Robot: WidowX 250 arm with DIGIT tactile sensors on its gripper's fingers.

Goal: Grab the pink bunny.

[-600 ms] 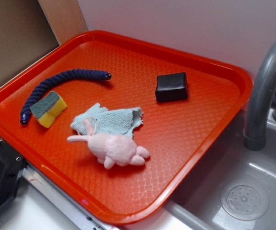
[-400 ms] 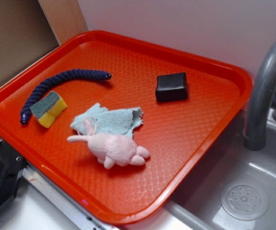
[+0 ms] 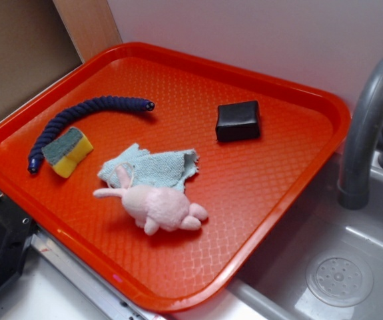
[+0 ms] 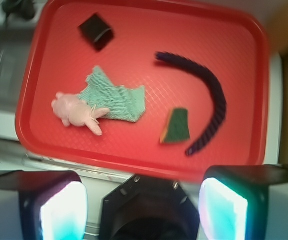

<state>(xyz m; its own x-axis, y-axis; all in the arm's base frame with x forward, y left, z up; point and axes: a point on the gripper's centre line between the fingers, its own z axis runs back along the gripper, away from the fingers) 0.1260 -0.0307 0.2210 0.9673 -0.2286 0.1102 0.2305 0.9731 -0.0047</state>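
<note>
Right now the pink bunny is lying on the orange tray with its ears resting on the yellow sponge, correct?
Not quite. The pink bunny does lie on the orange tray, but its ears rest against the blue-green rag, not the yellow sponge, which sits apart. The exterior view shows this.

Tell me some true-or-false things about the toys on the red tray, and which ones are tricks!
1. The pink bunny lies against the blue-green rag. True.
2. The gripper is holding the bunny. False: it is open, high above the tray.
3. The sponge sits beside the dark blue rope toy. True.
4. The black block rests on the rag. False: it sits apart, on bare tray.
</note>
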